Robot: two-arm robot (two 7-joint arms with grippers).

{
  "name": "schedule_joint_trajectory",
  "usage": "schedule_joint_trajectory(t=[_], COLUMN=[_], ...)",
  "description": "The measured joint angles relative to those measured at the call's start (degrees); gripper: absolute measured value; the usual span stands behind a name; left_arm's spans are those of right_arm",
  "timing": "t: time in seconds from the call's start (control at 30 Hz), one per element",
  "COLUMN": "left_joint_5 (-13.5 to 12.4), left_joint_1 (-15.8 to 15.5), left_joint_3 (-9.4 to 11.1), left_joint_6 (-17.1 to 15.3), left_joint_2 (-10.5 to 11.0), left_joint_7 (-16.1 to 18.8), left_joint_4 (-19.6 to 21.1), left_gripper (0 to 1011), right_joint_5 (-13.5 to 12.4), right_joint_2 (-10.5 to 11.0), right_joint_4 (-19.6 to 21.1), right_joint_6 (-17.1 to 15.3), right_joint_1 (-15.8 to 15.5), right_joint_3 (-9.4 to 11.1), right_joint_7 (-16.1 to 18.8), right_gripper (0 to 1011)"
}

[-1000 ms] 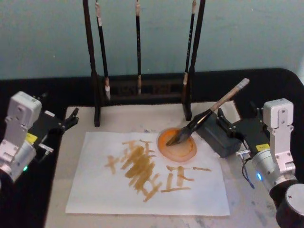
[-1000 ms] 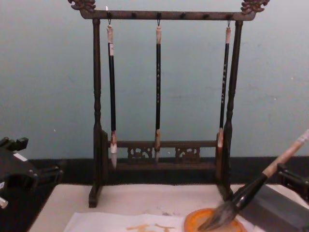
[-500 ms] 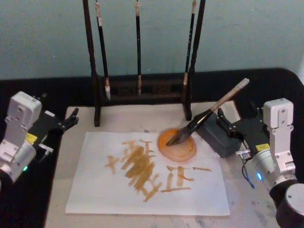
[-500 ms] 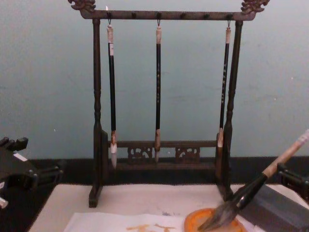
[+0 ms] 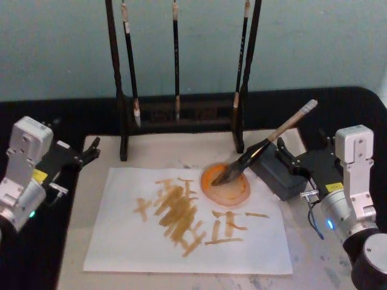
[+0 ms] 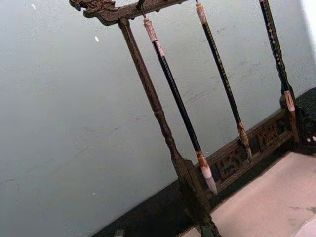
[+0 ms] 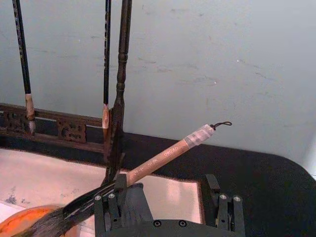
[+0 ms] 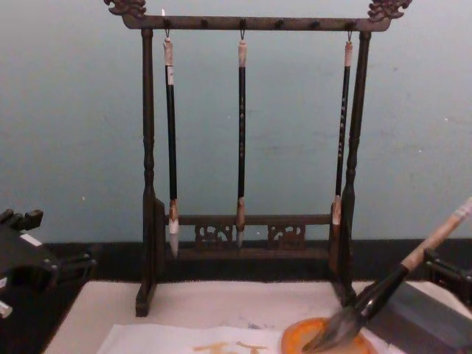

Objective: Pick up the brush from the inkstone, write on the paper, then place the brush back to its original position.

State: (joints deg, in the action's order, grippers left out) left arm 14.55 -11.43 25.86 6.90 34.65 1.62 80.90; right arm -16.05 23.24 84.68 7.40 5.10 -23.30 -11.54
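Note:
The brush (image 5: 266, 144) leans with its pale handle on the dark grey inkstone (image 5: 273, 175), bristles down in an orange dish (image 5: 233, 190). The chest view shows the brush (image 8: 383, 289) slanting up to the right. My right gripper (image 5: 306, 147) is open just behind the inkstone, nothing between its fingers. In the right wrist view the brush (image 7: 158, 160) crosses above one of the fingers (image 7: 114, 198) of that gripper (image 7: 165, 196). The paper (image 5: 121, 241), white with orange-yellow strokes, lies partly under the dish. My left gripper (image 5: 72, 138) hangs open at the table's left side, away from everything.
A dark wooden rack (image 5: 121, 115) with three thin hanging brushes stands at the back of the beige mat (image 5: 163, 151). The left wrist view looks at that rack (image 6: 163, 118) and the wall. Black table surface (image 5: 357, 115) surrounds the mat.

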Motion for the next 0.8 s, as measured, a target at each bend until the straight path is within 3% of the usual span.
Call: schedule_joint_trajectory(t=[0.8], left_joint_5=[0.0], left_joint_1=[0.0], left_joint_3=[0.0], left_joint_6=[0.0], left_joint_2=[0.0], left_joint_7=[0.0], left_joint_4=[0.0], left_gripper=[1010], right_joint_5=[0.0], right_joint_2=[0.0], right_joint_4=[0.0], right_joint_6=[0.0], right_joint_1=[0.0], right_joint_3=[0.0], right_joint_7=[0.0], right_gripper=[1000])
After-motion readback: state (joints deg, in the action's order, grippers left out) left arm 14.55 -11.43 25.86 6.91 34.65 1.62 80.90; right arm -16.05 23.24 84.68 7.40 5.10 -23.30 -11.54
